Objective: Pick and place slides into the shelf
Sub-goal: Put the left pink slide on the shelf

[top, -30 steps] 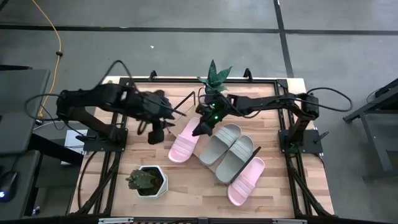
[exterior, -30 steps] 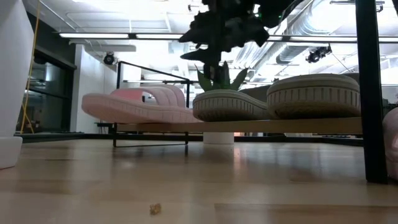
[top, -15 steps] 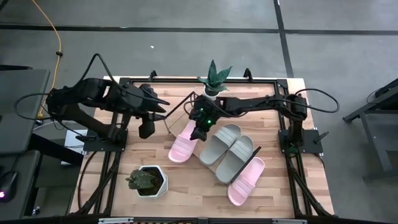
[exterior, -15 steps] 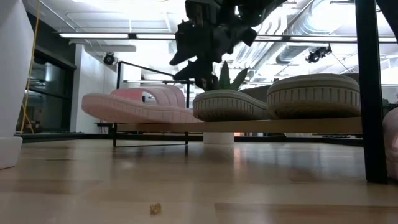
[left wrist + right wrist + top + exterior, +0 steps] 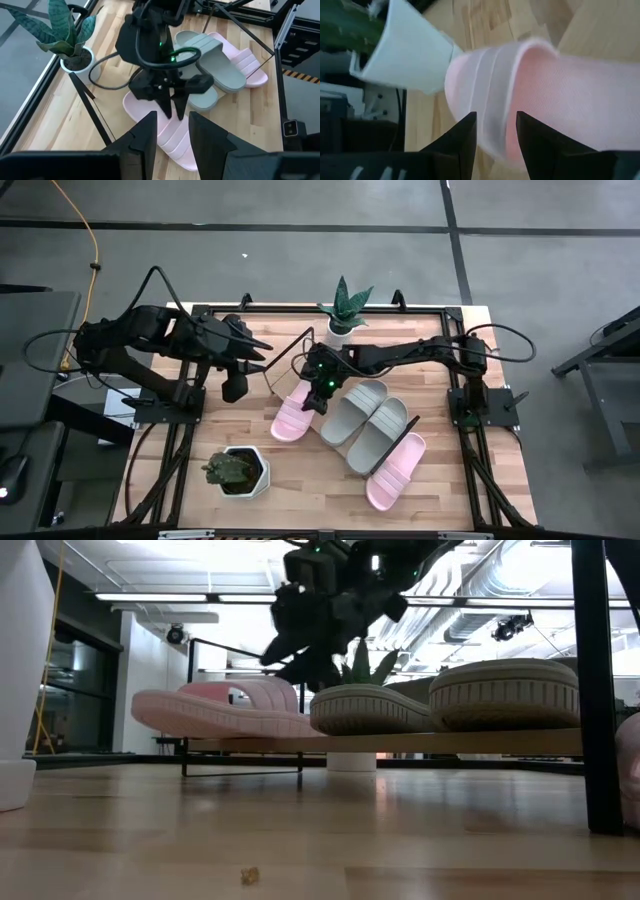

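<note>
Four slides lie in a diagonal row. One pink slide [image 5: 293, 418] [image 5: 220, 710] and two grey ones [image 5: 352, 412] [image 5: 381, 430] rest sole-down on the shelf board [image 5: 450, 743]. The second pink slide [image 5: 395, 470] lies past the near wire end frame [image 5: 398, 442]. My right gripper [image 5: 317, 398] [image 5: 310, 665] [image 5: 173, 111] is open and points down over the first pink slide, behind its ridged strap [image 5: 487, 100]. My left gripper [image 5: 233, 387] [image 5: 171, 117] is open and hangs to the left of the shelf, touching nothing. My right gripper comes from above at the first pink slide's footbed [image 5: 150, 117], just behind the strap. I cannot tell whether its fingertips [image 5: 166, 107] touch it. The slide lies flat on the shelf board.
A white hexagonal pot with a plant [image 5: 238, 470] [image 5: 410, 55] stands near the table's near-left corner. A snake plant in a white pot [image 5: 343, 315] [image 5: 70, 45] stands at the far edge. The shelf's far wire end frame [image 5: 288, 352] runs between my two grippers.
My left gripper drew back toward the table's left edge, away from the pink slide, then stayed still. My right gripper moved toward the near-left along the pink slide and came down closer to it. The slides have not moved.
</note>
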Robot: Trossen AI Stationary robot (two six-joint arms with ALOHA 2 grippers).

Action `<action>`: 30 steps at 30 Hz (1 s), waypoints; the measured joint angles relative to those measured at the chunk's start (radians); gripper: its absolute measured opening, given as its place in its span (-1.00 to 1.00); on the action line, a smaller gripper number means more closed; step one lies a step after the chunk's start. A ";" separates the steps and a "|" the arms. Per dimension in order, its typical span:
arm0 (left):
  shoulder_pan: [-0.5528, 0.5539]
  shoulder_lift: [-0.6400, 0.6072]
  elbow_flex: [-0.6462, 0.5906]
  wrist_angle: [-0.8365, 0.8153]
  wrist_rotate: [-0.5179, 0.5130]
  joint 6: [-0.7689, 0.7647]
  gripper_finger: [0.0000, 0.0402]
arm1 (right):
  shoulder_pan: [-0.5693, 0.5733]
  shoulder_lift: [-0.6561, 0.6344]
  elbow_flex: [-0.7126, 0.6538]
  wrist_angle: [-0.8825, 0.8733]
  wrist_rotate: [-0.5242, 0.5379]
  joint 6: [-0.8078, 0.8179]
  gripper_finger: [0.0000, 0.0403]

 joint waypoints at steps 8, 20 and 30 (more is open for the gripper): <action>0.000 0.000 -0.001 -0.019 0.000 0.000 -0.50 | 0.006 0.037 0.000 0.045 -0.021 0.019 -0.36; 0.000 0.000 -0.001 -0.030 -0.005 0.035 -0.50 | 0.012 0.039 0.000 0.079 -0.009 0.010 -0.86; 0.000 0.000 -0.001 -0.030 -0.009 0.035 -0.50 | 0.012 0.030 0.000 0.073 0.002 0.038 -0.98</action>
